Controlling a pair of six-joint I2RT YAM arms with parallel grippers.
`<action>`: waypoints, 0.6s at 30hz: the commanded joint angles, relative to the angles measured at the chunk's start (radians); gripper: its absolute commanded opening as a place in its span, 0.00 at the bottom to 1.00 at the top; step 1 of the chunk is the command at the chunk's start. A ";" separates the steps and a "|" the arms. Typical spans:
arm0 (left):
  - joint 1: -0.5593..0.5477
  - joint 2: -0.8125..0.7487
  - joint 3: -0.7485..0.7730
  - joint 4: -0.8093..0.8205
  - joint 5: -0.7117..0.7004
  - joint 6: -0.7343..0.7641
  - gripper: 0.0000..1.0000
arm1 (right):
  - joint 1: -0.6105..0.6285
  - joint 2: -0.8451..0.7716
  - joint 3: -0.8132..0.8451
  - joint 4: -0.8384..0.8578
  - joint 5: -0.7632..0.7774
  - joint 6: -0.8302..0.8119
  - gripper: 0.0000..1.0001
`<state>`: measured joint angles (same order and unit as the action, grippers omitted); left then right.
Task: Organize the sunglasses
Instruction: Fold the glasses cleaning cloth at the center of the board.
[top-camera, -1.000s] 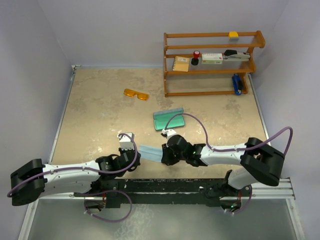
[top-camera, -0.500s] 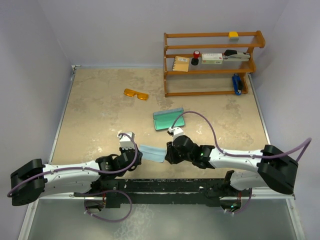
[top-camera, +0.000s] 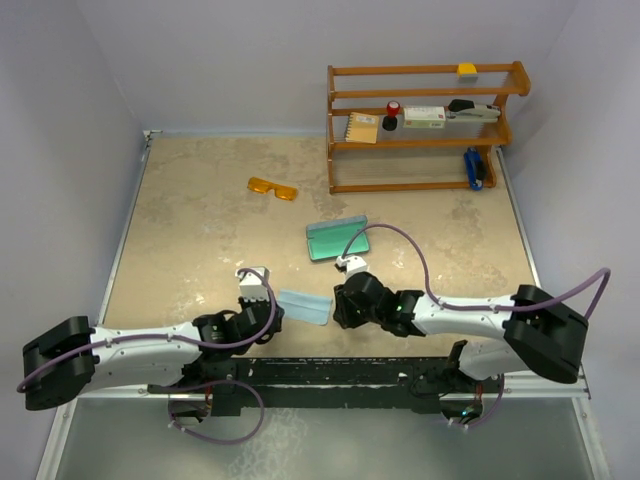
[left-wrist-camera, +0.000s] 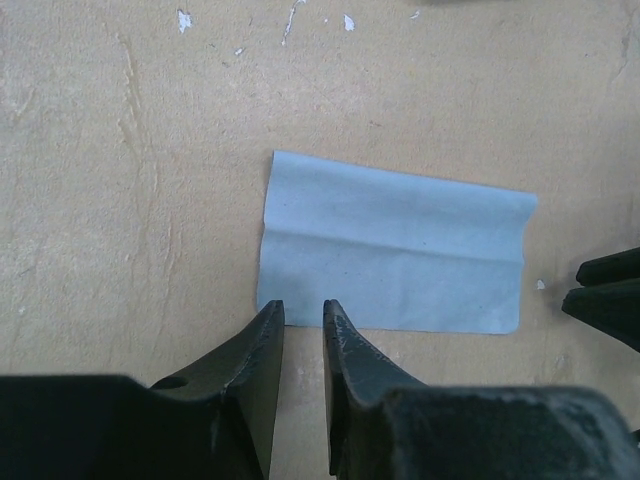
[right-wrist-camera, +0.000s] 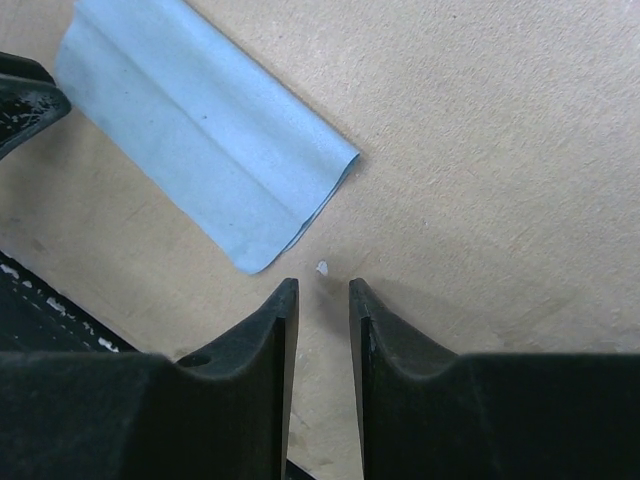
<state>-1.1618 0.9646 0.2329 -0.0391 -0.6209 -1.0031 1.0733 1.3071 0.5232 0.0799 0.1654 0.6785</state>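
One light, rigid but scratch-prone pair, the sunglasses (top-camera: 273, 188) look best pinched at the bridge; left gripper (left-wrist-camera: 301, 325) and right gripper (right-wrist-camera: 319, 300) sit narrow, empty.

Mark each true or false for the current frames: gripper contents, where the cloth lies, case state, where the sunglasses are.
1. The folded light blue cloth lies flat on the table between the left gripper and right gripper. True.
2. The right gripper's jaws clamp the cloth. False: they hold nothing, with the cloth beside them.
3. The orange-amber sunglasses sit inside the case. False: they lie on the table, apart from it.
4. The oblong case with teal interior lies open. True.
5. The left gripper holds the sunglasses. False: it holds nothing.
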 joint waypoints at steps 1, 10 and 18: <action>-0.006 -0.018 -0.007 0.036 -0.010 0.012 0.20 | 0.005 0.051 0.017 0.085 -0.016 0.006 0.30; -0.006 -0.040 0.024 -0.031 -0.062 0.034 0.29 | 0.006 0.098 0.017 0.136 -0.037 0.015 0.32; -0.005 0.006 0.051 -0.037 -0.068 0.057 0.32 | 0.007 0.092 0.009 0.137 -0.039 0.014 0.32</action>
<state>-1.1618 0.9382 0.2352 -0.0849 -0.6624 -0.9756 1.0737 1.4006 0.5232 0.2020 0.1345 0.6834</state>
